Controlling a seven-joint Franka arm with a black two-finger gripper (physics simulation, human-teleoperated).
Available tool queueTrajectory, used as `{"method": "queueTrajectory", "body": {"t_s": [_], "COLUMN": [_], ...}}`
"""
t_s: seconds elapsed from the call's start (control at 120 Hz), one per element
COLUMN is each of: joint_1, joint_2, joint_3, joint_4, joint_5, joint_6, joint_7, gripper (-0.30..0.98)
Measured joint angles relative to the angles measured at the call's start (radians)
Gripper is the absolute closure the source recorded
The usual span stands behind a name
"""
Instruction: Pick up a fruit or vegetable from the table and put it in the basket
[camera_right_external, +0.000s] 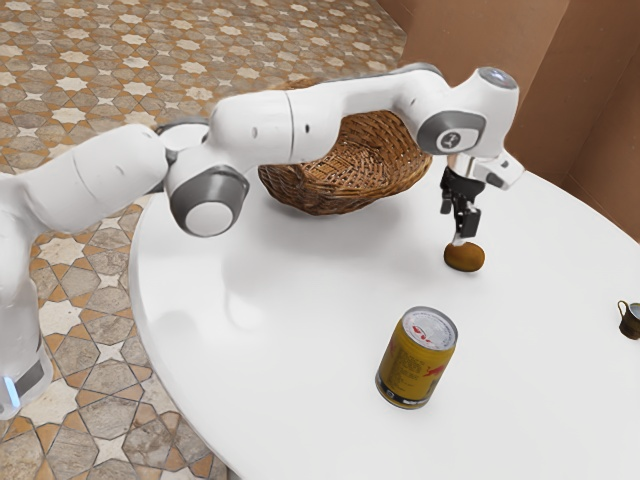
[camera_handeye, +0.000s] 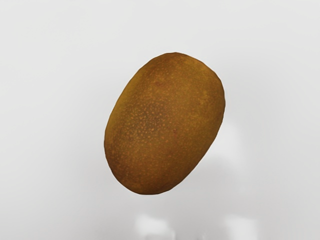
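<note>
My gripper (camera_right_external: 460, 226) points down over the far part of the round white table, right above a brown, egg-shaped fruit that looks like a kiwi (camera_right_external: 465, 258). Its lower end overlaps the fruit's upper edge in the exterior view; whether they touch is unclear. From the wrist view, the whole kiwi (camera_handeye: 165, 124) lies on the white surface beneath my hand, its long side slanted. A brown wicker basket (camera_right_external: 345, 190) stands behind the arm, to the kiwi's left in the exterior view, with its hollow side partly visible. The arm covers part of its rim.
A yellow can (camera_right_external: 417, 360) stands upright nearer the exterior camera than the kiwi. Near the exterior view's right edge is a small dark cup (camera_right_external: 630, 320) with a handle. Brown walls rise beyond the table (camera_right_external: 300, 300).
</note>
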Motion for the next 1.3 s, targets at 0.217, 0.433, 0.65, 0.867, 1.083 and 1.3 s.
{"method": "queueTrajectory", "body": {"t_s": [0.217, 0.433, 0.65, 0.867, 1.083, 1.3], "joint_1": [0.000, 0.006, 0.028, 0.031, 0.033, 0.084], "joint_2": [0.005, 0.032, 0.046, 0.042, 0.042, 0.071], "joint_3": [0.002, -0.017, -0.013, -0.006, -0.063, -0.152], "joint_4": [0.000, -0.012, -0.014, -0.015, -0.002, -0.006], "joint_5": [0.002, 0.001, 0.001, 0.002, 0.000, -0.004], "joint_6": [0.058, 0.115, 0.134, 0.142, 0.171, 0.254], "joint_7": [0.108, 0.200, 0.266, 0.314, 0.348, 0.372], "gripper": [0.00, 0.00, 0.00, 0.00, 0.00, 0.00]}}
